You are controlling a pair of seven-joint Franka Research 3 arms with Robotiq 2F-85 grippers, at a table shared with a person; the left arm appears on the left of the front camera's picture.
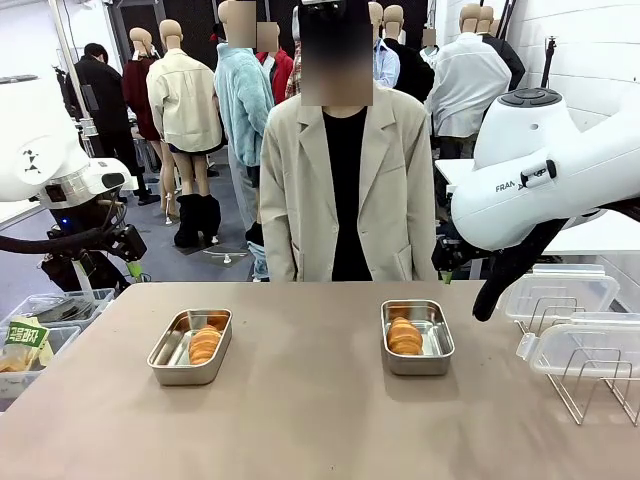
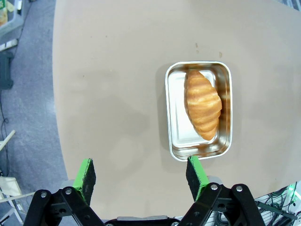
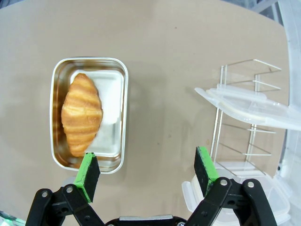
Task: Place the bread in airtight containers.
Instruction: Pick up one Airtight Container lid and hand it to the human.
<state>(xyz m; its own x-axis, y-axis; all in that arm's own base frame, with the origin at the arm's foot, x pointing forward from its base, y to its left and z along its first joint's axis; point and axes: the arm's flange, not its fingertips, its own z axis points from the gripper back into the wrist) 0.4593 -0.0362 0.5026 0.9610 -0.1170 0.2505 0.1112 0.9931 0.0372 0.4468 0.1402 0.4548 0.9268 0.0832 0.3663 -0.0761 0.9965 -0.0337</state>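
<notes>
While both hands hang high over the desk [image 1: 320,430] with nothing in them, the bread already lies where the task wants it. The left hand [image 2: 140,165] has its green pads wide apart over bare desk, just to the side of the left container [image 1: 188,381]. The right hand [image 3: 146,156] is spread just as wide, one pad over the near rim of the right container [image 1: 417,370].

At mid-desk the two steel boxes sit well apart, one left and one right. The left croissant [image 1: 204,345] lies lengthwise in its box, and the right croissant [image 1: 404,337] does the same. Both boxes are uncovered.

On the right edge of the desk, two clear white-rimmed lids [image 1: 560,290] rest on wire racks [image 1: 590,385]. They are near the right container and well away from the left one. At the far side a person [image 1: 345,190] stands behind the desk, hands out of sight.

I judge the filling done and the sealing not yet begun. The next move probably falls to the right hand, which is nearer the racks. It would need to reach right, take one lid by its rim without tipping the rack, and carry it level over a box. It should then line up the rounded corners and press the lid down evenly.
</notes>
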